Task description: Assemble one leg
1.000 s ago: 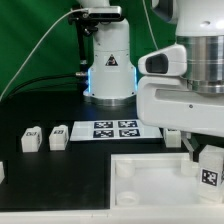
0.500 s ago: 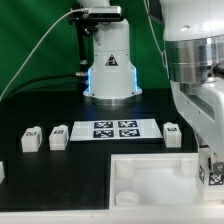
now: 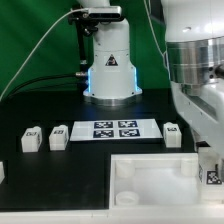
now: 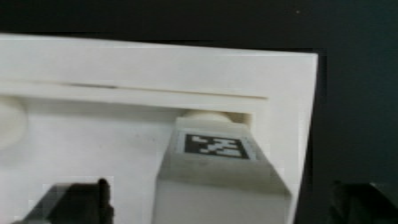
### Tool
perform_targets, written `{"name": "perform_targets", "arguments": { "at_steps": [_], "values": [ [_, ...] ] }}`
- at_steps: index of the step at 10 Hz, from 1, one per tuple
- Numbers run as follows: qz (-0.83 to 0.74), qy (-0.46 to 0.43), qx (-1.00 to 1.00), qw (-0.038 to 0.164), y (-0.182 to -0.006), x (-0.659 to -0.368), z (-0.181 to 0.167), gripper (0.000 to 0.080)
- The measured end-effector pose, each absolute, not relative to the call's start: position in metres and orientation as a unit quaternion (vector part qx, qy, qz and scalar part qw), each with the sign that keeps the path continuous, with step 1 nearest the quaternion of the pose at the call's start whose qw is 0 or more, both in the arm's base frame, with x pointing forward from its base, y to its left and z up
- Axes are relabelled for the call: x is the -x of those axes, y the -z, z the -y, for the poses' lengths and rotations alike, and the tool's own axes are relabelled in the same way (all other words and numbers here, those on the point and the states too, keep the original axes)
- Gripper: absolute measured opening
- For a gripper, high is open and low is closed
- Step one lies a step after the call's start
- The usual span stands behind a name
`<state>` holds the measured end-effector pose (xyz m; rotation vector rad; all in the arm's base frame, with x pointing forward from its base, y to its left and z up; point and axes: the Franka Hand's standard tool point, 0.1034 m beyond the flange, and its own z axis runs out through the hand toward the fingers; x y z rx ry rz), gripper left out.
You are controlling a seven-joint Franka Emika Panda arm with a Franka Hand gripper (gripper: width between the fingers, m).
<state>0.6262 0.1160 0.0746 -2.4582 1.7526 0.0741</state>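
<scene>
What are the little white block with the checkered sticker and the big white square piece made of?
The leg looks like smooth matte white plastic: even colour, soft rounded edges. Its marker seems to be a printed sticker. The large white square part looks like the same matte plastic, with moulded round sockets, but I can't be sure.

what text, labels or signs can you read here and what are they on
No words or numbers readable.
Warning triangle on the white arm base: symbol too small to read.
Square tags on the marker board and the leg: patterns, not text.
</scene>
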Motion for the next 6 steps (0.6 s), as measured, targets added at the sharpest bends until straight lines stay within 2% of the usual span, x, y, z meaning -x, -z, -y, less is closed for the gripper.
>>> {"name": "perform_targets", "arguments": {
  "at_steps": [4, 6],
  "values": [
    [-0.396, -0.012, 0.916, 0.063, -0.074, -0.6262, -0.1143, 0.0649],
    [-0.193, -0.013, 0.98, 0.039, -0.0772, -0.6249, -0.1199, 0.0649]
  ]
}}
